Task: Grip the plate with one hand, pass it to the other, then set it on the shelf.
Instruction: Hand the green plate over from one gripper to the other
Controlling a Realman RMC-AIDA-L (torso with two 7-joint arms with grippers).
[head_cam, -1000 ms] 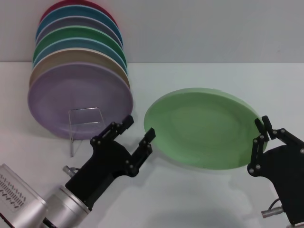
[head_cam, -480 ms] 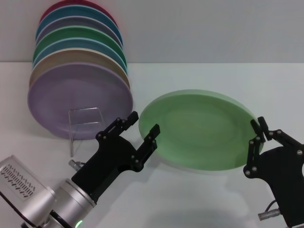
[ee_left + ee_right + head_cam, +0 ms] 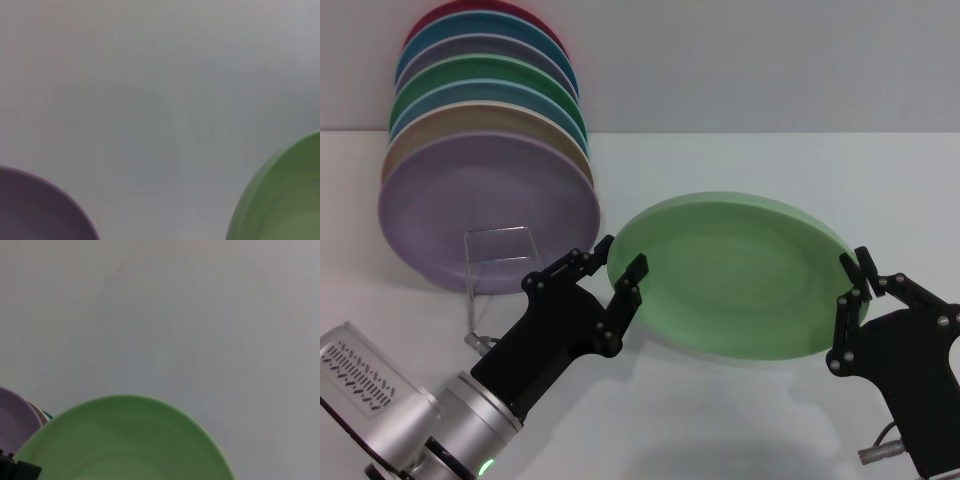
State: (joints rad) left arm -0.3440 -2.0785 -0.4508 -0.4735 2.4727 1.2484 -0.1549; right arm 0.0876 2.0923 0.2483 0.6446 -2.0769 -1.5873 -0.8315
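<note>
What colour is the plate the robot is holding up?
The round matte plate is light mint green, clearest in the head view.

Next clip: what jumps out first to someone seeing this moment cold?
The light green plate held tilted above the white table, between two black grippers: the right gripper pinches its right rim, while the left gripper has its jaws open around the left rim. Next, the leaning row of coloured plates at far left, fronted by a lilac plate, with the small wire shelf before it.
</note>
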